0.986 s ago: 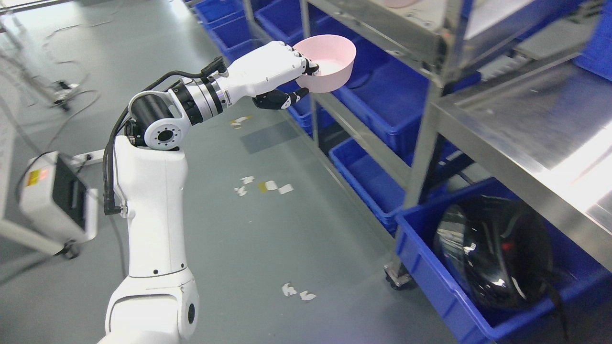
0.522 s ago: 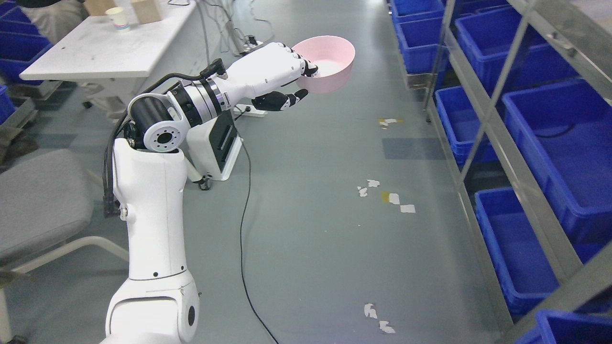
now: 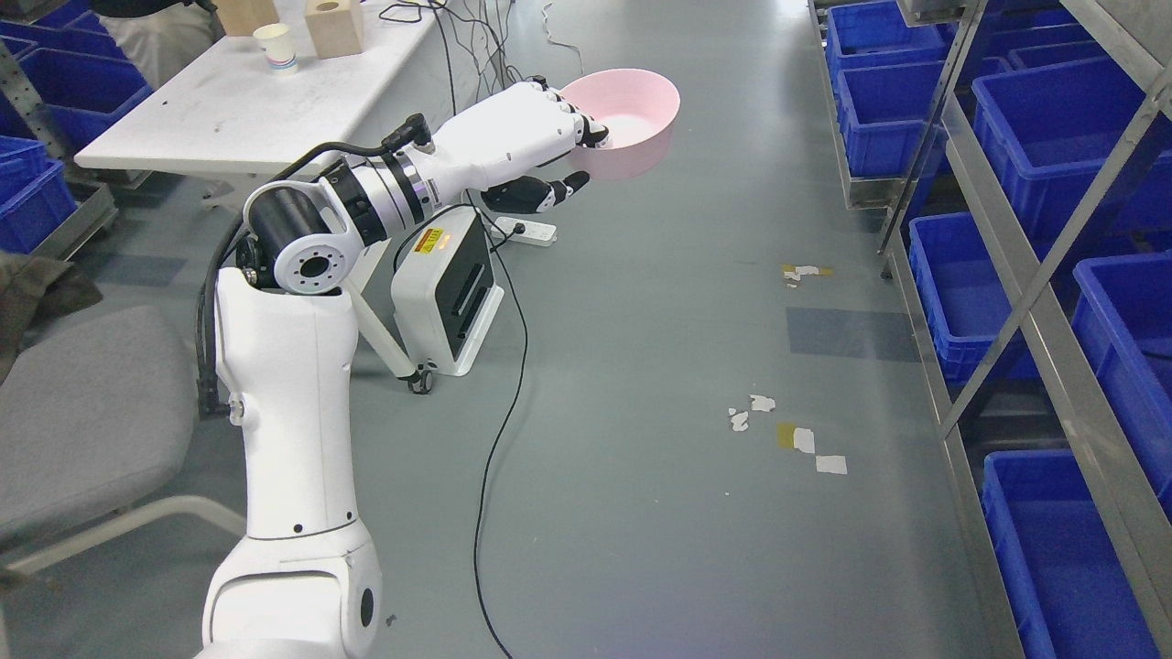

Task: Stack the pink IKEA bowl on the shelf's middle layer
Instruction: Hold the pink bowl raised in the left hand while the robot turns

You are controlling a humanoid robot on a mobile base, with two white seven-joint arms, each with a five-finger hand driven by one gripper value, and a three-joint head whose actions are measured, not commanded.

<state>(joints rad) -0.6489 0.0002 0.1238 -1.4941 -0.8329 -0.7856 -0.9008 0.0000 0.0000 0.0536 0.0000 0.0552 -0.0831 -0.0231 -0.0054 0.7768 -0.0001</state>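
Your left hand (image 3: 536,137) is clamped on the near rim of the round pink plastic bowl (image 3: 627,119), holding it upright over the floor, well apart from the metal shelf (image 3: 1035,275) at right, likely for carrying.

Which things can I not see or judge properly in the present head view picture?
- Right robot hand: not in the head view.
- Shelf: its layers are cut off by the right edge, so the middle layer cannot be judged.
- Pink bowl: the near-left rim is covered by the left robot hand.
- Person behind the white table: cut off by the top edge.
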